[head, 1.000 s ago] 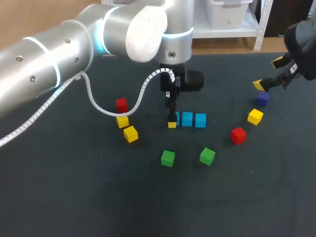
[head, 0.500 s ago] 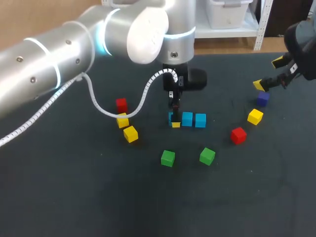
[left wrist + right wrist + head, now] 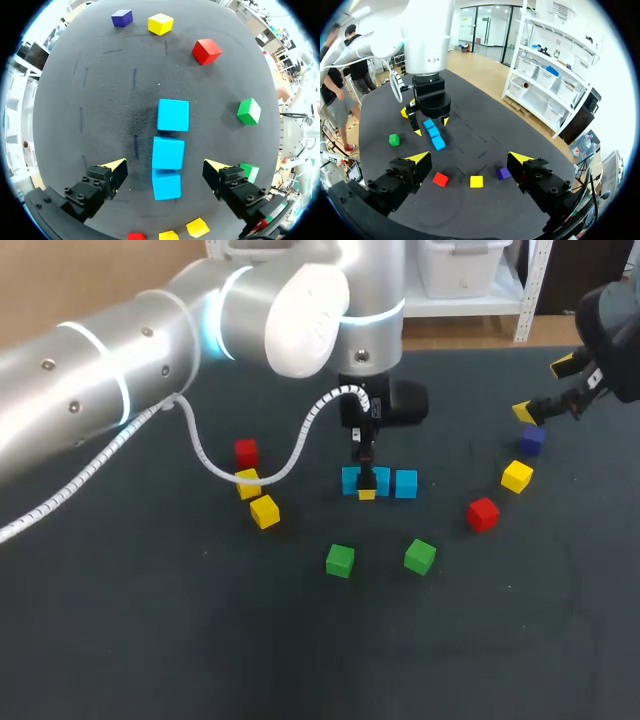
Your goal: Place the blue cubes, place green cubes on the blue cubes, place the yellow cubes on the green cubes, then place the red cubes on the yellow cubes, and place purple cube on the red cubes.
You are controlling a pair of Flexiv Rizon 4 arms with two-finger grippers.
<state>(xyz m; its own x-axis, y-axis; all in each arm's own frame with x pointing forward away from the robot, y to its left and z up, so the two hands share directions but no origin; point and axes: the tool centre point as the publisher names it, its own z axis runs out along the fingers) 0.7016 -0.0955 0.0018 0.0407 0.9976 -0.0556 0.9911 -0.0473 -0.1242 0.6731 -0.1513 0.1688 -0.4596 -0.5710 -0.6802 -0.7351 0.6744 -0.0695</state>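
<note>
Blue cubes [image 3: 168, 152] are laid in a close row of three at the middle of the dark worktop [image 3: 150, 640]. The left jaws are held spread above the row, one yellow tip on either side, with nothing pinched. The right jaws are held spread and empty near the purple cube [image 3: 532, 440]. Two green cubes [image 3: 340, 561] are seen apart from the row.
</note>
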